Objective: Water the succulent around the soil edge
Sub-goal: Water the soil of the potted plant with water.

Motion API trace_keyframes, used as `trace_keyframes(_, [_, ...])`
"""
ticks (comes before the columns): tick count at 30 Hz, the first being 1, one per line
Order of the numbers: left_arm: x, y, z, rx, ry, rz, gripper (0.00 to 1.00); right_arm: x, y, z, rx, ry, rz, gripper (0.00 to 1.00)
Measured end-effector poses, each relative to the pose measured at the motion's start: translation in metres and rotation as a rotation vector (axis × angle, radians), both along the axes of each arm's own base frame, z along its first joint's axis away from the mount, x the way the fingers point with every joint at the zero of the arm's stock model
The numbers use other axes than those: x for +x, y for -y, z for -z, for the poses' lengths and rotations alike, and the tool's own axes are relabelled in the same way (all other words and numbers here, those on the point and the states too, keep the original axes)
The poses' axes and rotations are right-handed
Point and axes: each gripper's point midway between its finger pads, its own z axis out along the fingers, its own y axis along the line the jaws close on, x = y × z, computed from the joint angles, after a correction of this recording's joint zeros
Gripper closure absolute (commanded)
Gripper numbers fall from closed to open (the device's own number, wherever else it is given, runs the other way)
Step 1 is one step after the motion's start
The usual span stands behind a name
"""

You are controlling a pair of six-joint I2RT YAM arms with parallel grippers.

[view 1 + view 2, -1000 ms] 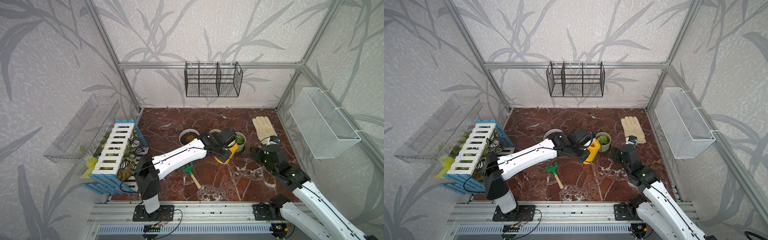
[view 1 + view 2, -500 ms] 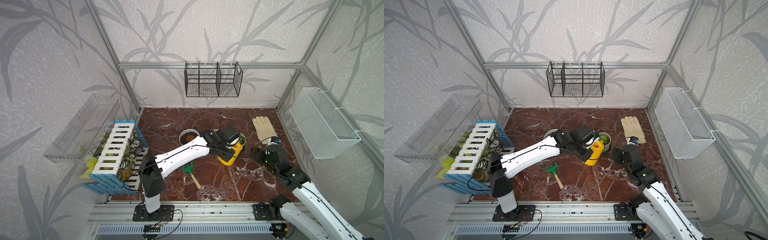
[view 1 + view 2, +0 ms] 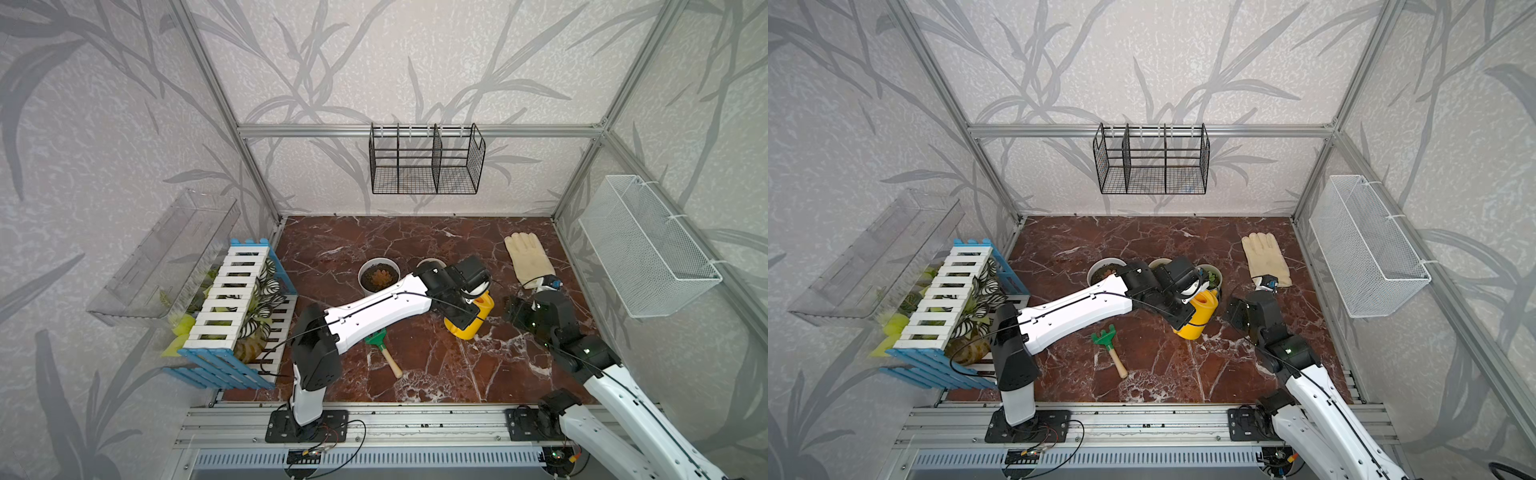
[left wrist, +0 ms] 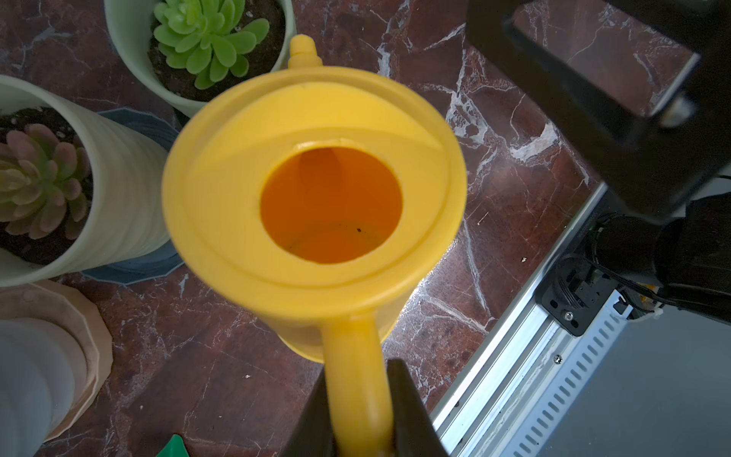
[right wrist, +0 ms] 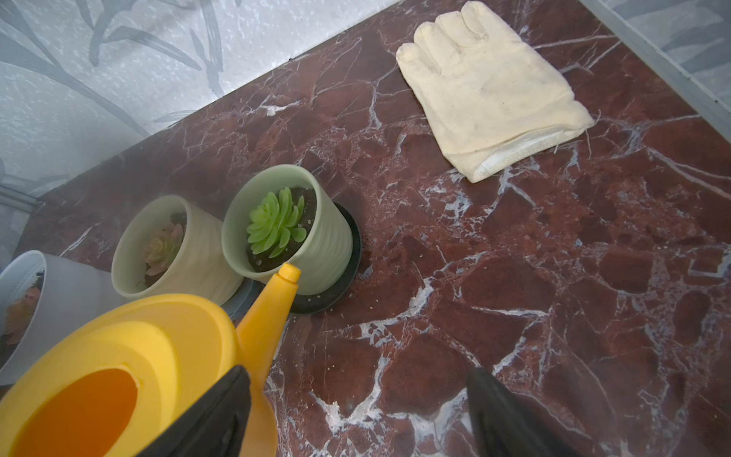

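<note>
Left gripper [image 4: 358, 419], clamped on the watering can [image 4: 245, 198] handle, holds the spout [image 5: 277, 300] at the pot [image 3: 1217, 277] rim, right of centre in a top view. Tilt gently, circling the soil and sparing the succulent [image 5: 277, 223]. Right gripper [image 5: 356, 387] hangs open and empty.
</note>
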Motion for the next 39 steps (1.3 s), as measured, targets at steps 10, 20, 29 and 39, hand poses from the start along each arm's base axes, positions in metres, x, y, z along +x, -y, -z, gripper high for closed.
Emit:
trace_keyframes(10, [0.001, -0.019, 0.003, 0.007, -0.009, -0.042, 1.00, 0.000, 0.000, 0.001, 0.007, -0.002, 0.000, 0.12])
trace_keyframes(20, [0.005, -0.034, -0.018, -0.036, 0.041, -0.081, 1.00, 0.002, 0.000, 0.003, 0.014, 0.000, -0.001, 0.13])
trace_keyframes(29, [0.019, -0.052, -0.009, -0.007, 0.050, -0.136, 1.00, 0.002, -0.001, 0.003, 0.017, -0.001, -0.003, 0.13])
trace_keyframes(39, [0.022, -0.052, -0.010, -0.013, 0.055, -0.142, 1.00, 0.002, -0.001, 0.003, 0.018, -0.003, -0.001, 0.13])
